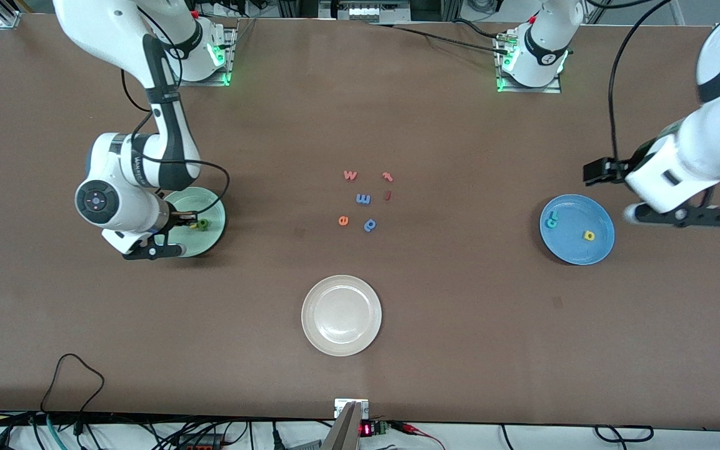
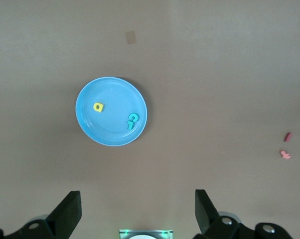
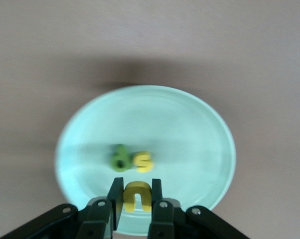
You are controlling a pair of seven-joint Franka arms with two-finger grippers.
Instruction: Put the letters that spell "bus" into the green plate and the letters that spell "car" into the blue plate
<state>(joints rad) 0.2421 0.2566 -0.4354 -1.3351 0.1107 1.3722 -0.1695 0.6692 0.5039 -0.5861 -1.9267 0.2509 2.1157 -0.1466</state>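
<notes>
At the middle of the tabletop (image 1: 435,325) I see six loose foam letters: an orange "w" (image 1: 350,175), a red "t" (image 1: 387,177), a blue "m" (image 1: 363,199), a red "l", an orange "e" (image 1: 343,220) and a blue "p" (image 1: 370,224). A white-cream plate (image 1: 341,315) sits nearer the front edge.

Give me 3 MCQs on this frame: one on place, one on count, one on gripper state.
1. Where is the cream plate?
A. nearer the front camera than the loose letters
B. beside the blue plate
C. under the left gripper

2. How many letters lie in the blue plate?
A. one
B. three
C. five

3. What is the right gripper doing?
A. open over bare table
B. shut on the yellow-orange "u" over the green plate
C. shut on the blue "m"

Key: 1 A, it sits lower in the front view. 2 B, teal "c", teal "r", yellow "a". 3 B, its fingers clamp the "u".
</notes>
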